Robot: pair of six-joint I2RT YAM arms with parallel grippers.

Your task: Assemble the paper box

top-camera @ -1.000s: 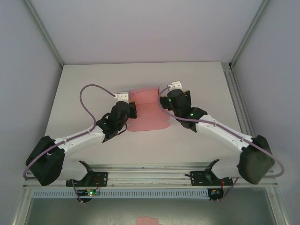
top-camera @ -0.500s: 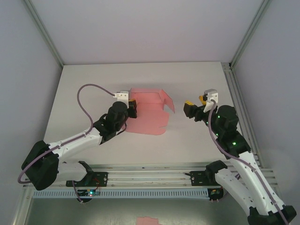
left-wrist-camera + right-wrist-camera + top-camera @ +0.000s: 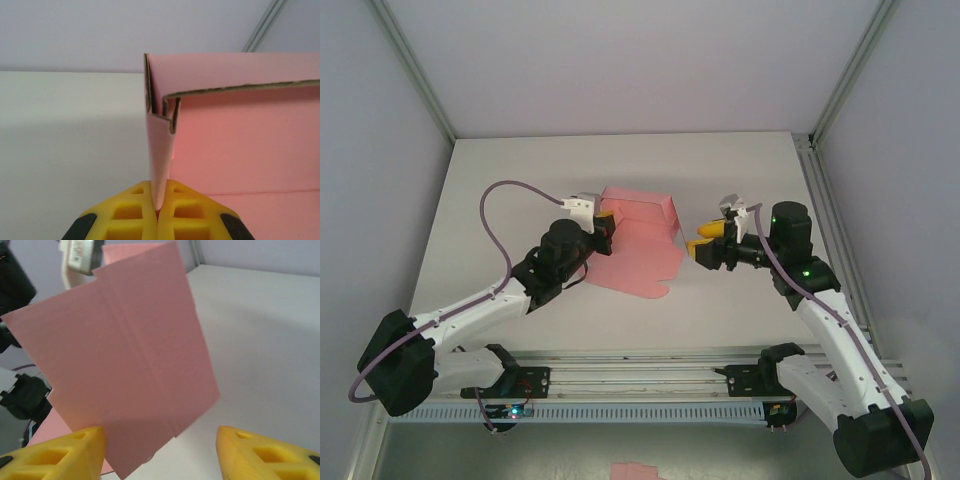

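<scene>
Holding a half-folded paper box (image 3: 638, 250) by one flap
Top view: box central on the surface (image 3: 740, 170), left tool (image 3: 603, 232) at its 9 o'clock edge, right tool (image 3: 712, 240) spread open at 3 o'clock; left wrist: tool (image 3: 159, 207) clamped on an upright flap (image 3: 159, 150) that may slip or crease; right wrist: a raised panel (image 3: 130, 365) ahead, which a push could flatten.

The paper box (image 3: 638, 240) was plain pink with a raw brown line along its cut edges, the left gripper (image 3: 159, 212) and right gripper (image 3: 708, 238) had yellow fingers with black patches, the arms (image 3: 480, 300) were white and black with purple cables (image 3: 485, 212), and the table (image 3: 740, 170) was white.
</scene>
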